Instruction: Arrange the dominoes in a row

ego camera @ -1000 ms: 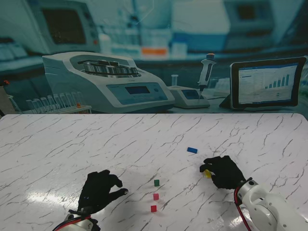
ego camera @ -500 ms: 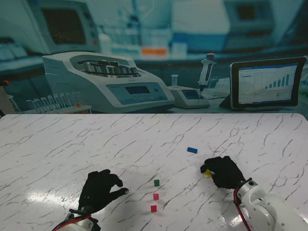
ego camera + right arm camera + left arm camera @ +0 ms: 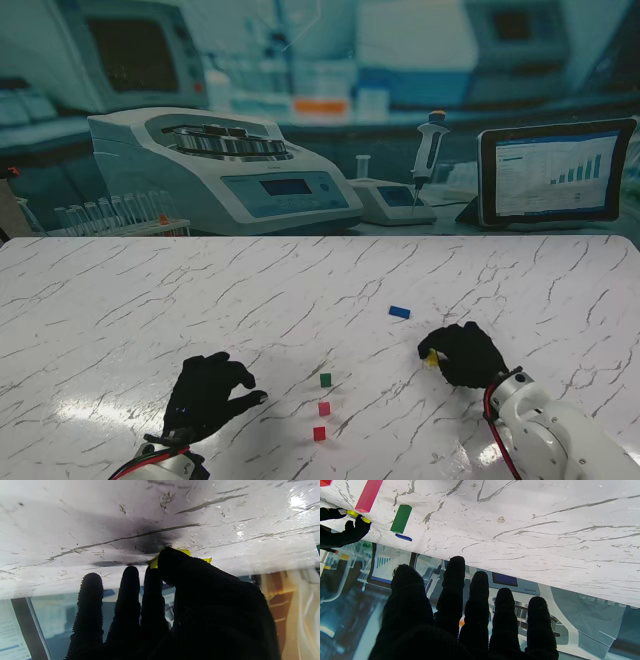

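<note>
Pinching yellow domino [image 3: 431, 358], marble table [image 3: 300, 300]

The marble table [image 3: 150, 300] is viewed from above; both wrist views are inverted, close, sharing it.

I am wearing black knit gloves on both hands, my left hand [image 3: 208, 397] and my right hand [image 3: 466, 354], with tiny nubs bristling along the fingers [image 3: 456, 585]. My right forearm [image 3: 545, 432] is showing a glossy white shell, with red and black cables [image 3: 494, 425] looping at each wrist.
</note>
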You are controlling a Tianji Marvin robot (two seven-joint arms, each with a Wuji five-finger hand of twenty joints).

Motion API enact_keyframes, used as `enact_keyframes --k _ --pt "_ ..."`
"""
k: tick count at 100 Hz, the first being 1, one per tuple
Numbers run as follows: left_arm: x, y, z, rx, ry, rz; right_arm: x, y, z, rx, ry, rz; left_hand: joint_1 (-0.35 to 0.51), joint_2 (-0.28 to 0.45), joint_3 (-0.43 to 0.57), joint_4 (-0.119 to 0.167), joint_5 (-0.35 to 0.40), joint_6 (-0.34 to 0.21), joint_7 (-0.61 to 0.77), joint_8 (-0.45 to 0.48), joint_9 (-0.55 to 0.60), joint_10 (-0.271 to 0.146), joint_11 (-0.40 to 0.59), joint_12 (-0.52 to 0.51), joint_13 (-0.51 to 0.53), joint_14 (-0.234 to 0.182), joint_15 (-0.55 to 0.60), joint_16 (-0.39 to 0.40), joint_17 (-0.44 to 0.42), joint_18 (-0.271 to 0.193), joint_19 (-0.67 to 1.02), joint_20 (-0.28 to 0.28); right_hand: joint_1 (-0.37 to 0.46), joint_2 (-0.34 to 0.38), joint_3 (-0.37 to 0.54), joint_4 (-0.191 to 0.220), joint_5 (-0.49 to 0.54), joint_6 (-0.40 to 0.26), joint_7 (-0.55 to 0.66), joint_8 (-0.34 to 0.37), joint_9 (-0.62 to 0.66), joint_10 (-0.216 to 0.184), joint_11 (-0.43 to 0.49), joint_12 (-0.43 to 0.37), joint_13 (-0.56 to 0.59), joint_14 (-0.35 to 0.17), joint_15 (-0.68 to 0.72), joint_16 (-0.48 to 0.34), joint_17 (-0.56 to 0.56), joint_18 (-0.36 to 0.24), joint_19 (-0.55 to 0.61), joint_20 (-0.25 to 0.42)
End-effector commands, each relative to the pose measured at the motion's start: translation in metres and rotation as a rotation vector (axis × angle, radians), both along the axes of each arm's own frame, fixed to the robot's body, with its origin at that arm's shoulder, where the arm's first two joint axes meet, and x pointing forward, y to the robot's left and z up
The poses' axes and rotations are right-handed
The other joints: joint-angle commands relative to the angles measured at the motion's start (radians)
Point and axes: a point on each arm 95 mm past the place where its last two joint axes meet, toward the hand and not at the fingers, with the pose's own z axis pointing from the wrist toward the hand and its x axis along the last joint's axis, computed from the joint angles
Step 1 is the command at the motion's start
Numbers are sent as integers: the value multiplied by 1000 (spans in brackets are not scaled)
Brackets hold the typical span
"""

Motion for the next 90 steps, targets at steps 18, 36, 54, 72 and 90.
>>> enact_keyframes --k 18,36,54,72,90 --pt "-3 -3 -1 -11 13 -17 0 6 -5 7 8 -5 1 29 2 12 5 -32 13 7 23 -22 20 13 25 -16 20 19 -7 8 35 17 18 -22 -30 -66 47 1 63 -48 101 -2 120 82 46 -23 85 55 26 -178 75 26" --pt "-3 -2 0 -13 16 -15 4 10 -3 15 -6 -10 4 29 2 11 6 -32 15 6 24 -24 20 13 26 -15 21 20 -7 8 35 17 16 -16 -53 -69 48 -11 83 -73 137 8 133 126 63 -8 123 82 39 -173 98 33" --pt "-4 -2 -1 -14 17 -13 9 13 0 11 -4 -17 7 29 1 10 4 -34 15 5 23 -23 20 13 25 -16 20 19 -7 6 35 17 19 -20 -64 -71 46 -6 96 -91 162 27 162 190 76 16 174 121 50 -168 124 44" --pt "-4 -1 0 -13 20 -11 13 13 0 4 10 -30 16 24 0 6 4 -37 16 4 24 -23 21 13 25 -16 21 19 -6 7 35 16 10 -14 -62 -63 38 0 35 -120 135 37 156 207 54 21 169 125 36 -156 117 42" --pt "-5 -1 0 -13 21 -10 15 12 2 -8 21 -38 21 22 -2 3 4 -39 19 3 25 -27 21 13 26 -17 21 19 -5 6 35 17 -28 42 -45 -4 41 -1 -131 -82 30 56 122 141 -8 36 90 84 -1 -102 36 11"
